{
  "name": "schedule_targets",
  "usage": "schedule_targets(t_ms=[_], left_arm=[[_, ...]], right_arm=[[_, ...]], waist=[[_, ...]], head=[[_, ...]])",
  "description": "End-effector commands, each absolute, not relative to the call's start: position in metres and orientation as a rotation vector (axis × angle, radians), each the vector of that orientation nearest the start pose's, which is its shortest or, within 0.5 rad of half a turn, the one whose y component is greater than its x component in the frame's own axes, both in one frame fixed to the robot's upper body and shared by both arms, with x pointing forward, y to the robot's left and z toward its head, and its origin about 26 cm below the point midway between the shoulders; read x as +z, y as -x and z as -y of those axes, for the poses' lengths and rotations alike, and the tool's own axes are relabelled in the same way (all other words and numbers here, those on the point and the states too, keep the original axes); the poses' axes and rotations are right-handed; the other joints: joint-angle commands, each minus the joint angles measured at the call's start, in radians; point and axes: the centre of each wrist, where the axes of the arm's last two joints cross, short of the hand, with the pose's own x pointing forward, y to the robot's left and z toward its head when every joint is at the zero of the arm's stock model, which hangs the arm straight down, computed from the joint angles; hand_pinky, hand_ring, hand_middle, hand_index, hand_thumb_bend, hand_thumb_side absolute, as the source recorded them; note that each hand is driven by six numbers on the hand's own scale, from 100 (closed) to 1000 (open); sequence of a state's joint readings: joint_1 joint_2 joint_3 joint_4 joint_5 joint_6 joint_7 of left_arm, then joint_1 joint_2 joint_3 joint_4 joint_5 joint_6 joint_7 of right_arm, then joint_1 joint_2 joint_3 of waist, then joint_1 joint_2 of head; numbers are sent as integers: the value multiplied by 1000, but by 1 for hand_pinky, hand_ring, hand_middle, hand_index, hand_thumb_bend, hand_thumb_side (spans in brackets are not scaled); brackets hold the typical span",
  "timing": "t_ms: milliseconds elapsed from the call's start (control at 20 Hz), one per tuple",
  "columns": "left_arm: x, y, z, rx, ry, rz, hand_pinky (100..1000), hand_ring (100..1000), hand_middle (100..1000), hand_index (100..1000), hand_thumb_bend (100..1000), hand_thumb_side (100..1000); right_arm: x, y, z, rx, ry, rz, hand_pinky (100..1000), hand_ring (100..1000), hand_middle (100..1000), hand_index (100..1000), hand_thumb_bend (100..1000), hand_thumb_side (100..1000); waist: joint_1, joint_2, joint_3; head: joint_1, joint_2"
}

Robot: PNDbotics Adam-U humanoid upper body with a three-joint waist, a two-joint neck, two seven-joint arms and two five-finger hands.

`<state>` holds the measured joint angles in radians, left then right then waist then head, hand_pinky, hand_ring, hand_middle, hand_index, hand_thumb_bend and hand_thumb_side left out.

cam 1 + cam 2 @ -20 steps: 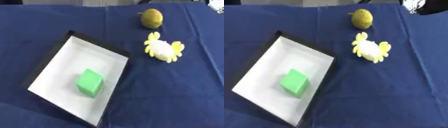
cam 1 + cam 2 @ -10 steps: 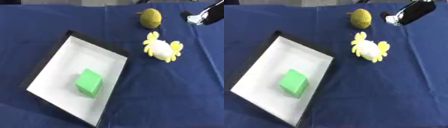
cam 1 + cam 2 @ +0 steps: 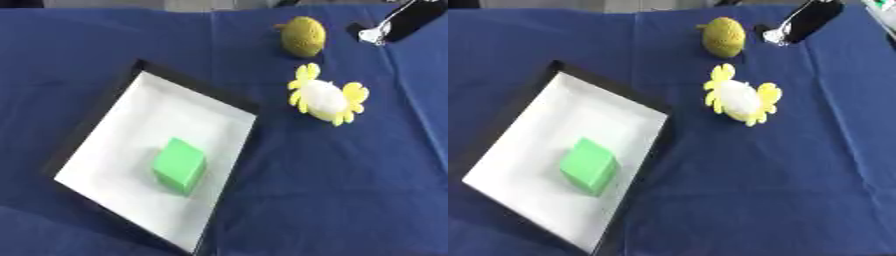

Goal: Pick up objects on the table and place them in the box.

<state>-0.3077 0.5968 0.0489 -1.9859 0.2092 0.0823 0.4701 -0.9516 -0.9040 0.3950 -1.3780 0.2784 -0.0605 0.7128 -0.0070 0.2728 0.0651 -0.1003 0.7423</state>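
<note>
Your right hand (image 3: 398, 22) enters at the upper right corner — its finger state cannot be determined. The green block (image 3: 179, 165) lies inside the box (image 3: 105, 107); the yellow-green ball (image 3: 303, 36) and yellow-white plush (image 3: 326, 101) sit on the blue cloth (image 3: 350, 190) — outside it.

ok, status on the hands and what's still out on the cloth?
Right hand at the far right corner, fingers unclear. Left hand not in view. Green block in the box; olive fruit and yellow-white toy still out. Nothing blocking them.
</note>
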Motion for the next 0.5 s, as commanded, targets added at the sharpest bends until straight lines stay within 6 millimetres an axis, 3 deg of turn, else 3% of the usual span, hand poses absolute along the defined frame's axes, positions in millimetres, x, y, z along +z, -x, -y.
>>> schedule_targets(t_ms=[50,200,400,500], left_arm=[[245,-295,-307,39,-466,2286,883,861,799,903,301,725],[247,-296,-306,44,-460,2299,882,861,798,901,302,725],[250,-297,-303,48,-446,2312,882,861,797,901,301,726],[252,-297,-302,49,-443,2319,882,861,797,900,300,727]], right_arm=[[337,-411,322,1647,691,1408,947,1000,1000,947,100,220],[335,-418,325,1612,696,1417,952,1000,1000,951,100,240],[329,-424,329,1584,708,1405,965,1000,1000,971,100,350],[327,-426,333,1571,718,1398,969,1000,1000,976,100,347]], waist=[[-11,0,5],[-11,9,14],[-12,21,27],[-12,29,35]], head=[[-11,-23],[-20,-39],[-31,-51],[-36,-63]])
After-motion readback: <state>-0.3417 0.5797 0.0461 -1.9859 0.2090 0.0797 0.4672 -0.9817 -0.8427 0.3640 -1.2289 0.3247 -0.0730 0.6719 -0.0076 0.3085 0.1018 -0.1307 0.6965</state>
